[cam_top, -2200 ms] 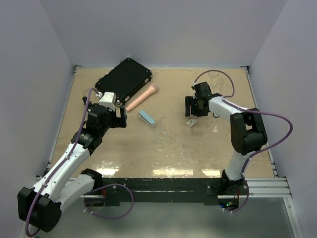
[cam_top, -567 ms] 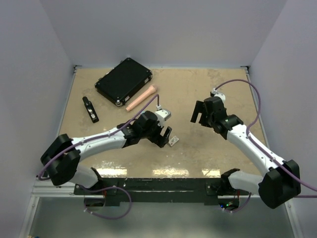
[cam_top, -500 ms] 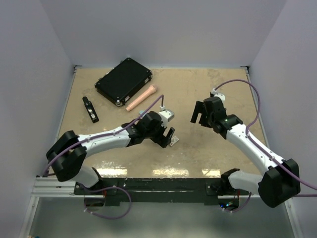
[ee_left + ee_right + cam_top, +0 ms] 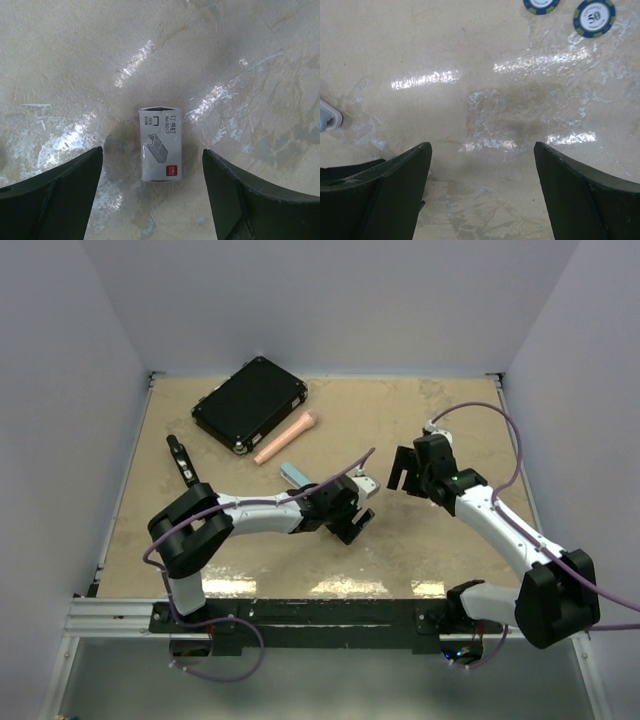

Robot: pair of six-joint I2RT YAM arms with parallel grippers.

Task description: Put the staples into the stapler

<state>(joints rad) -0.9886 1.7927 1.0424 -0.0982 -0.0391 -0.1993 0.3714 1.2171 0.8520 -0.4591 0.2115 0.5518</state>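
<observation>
Beige glossy tabletop (image 4: 450, 410) is seen from above, with the left gripper (image 4: 353, 523) lowered near its middle and the right gripper (image 4: 402, 470) held close beside it. At the left wrist, a small grey printed pack of staples (image 4: 160, 144) lies flat between spread fingers (image 4: 60, 195), untouched. At the right wrist, fingers (image 4: 385, 195) are likewise spread, and two round blue poker chips (image 4: 594, 17) lie beyond them.
</observation>
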